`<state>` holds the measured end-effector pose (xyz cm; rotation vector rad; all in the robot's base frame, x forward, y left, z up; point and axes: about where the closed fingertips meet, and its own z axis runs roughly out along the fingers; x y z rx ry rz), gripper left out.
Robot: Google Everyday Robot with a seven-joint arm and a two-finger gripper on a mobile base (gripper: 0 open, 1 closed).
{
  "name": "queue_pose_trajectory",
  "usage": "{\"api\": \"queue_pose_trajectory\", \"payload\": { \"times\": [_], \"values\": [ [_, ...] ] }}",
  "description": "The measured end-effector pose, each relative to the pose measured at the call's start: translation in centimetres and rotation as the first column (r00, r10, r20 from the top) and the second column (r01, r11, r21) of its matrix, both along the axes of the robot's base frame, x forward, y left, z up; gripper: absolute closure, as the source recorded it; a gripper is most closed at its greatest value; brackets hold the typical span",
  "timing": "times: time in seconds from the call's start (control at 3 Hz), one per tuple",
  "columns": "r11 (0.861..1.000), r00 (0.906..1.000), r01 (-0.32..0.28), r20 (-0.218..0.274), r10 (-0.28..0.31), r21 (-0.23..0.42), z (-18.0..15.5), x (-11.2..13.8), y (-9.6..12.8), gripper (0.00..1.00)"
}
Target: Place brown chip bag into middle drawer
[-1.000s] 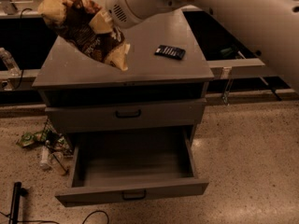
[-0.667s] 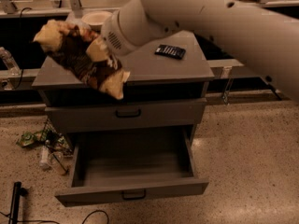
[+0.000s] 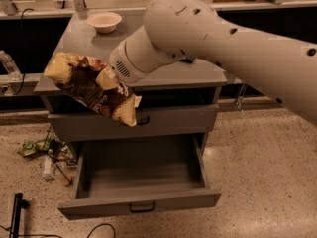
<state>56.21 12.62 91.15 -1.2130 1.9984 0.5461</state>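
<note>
The brown chip bag is crumpled, dark brown with pale yellow ends. It hangs tilted in the air in front of the cabinet's left top edge, above the open middle drawer. My gripper is shut on the bag's middle, at the end of the large white arm reaching in from the right. The drawer is pulled far out, its inside is bare, and its front carries a small black handle. The handled drawer above it is shut.
A pale bowl sits at the back of the cabinet top. A small black packet peeks out behind the arm. Litter and bottles lie on the floor left of the cabinet. A black pole and cable lie at bottom left.
The arm has come down and forward. The bag has dropped from above the cabinet top to in front of its upper drawer, over the open drawer.
</note>
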Motion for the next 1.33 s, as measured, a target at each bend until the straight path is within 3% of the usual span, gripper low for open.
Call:
{"api": "queue_pose_trajectory", "payload": {
  "times": [0.33, 0.67, 1.33],
  "values": [
    [1.0, 0.9997, -0.016, -0.018, 0.016, 0.011, -1.9, -0.2, -0.9, 1.0],
    [0.997, 0.99, -0.078, -0.115, 0.081, 0.031, -9.8, -0.8, -4.7, 1.0],
    [0.983, 0.9676, -0.181, -0.184, 0.173, -0.027, -20.3, 0.5, -9.0, 1.0]
  ]
}}
